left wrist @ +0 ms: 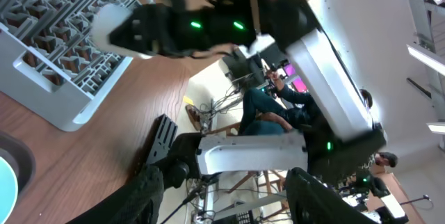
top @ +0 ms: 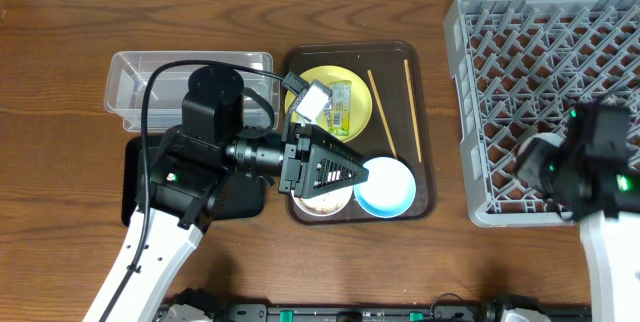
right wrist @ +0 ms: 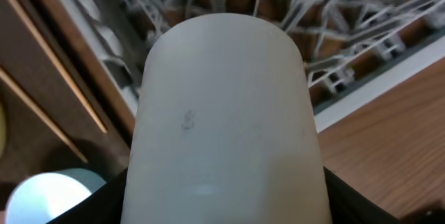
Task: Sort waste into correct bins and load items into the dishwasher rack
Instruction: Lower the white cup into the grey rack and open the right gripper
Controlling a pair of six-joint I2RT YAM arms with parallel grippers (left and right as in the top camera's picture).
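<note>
My left gripper (top: 345, 169) hangs open and empty over the brown tray, pointing right; its fingers (left wrist: 229, 206) stand part open. It partly hides the small white bowl (top: 322, 202). The light-blue bowl (top: 386, 187) sits beside it. Crumpled white paper (top: 313, 102) and a green wrapper (top: 341, 107) lie on the yellow plate (top: 325, 80). Two chopsticks (top: 381, 112) lie on the tray. My right gripper (top: 538, 162) is shut on a white cup (right wrist: 222, 113) at the front-left corner of the grey rack (top: 560, 52). Brownish grains can be made out in the small white bowl.
The clear tub (top: 190, 77) stands at the back left. The black tray (top: 133, 177) lies in front of it, mostly under my left arm. The brown serving tray (top: 425, 142) holds the dishes. The rack's edge (right wrist: 348, 78) and the chopsticks (right wrist: 49, 64) show in the right wrist view.
</note>
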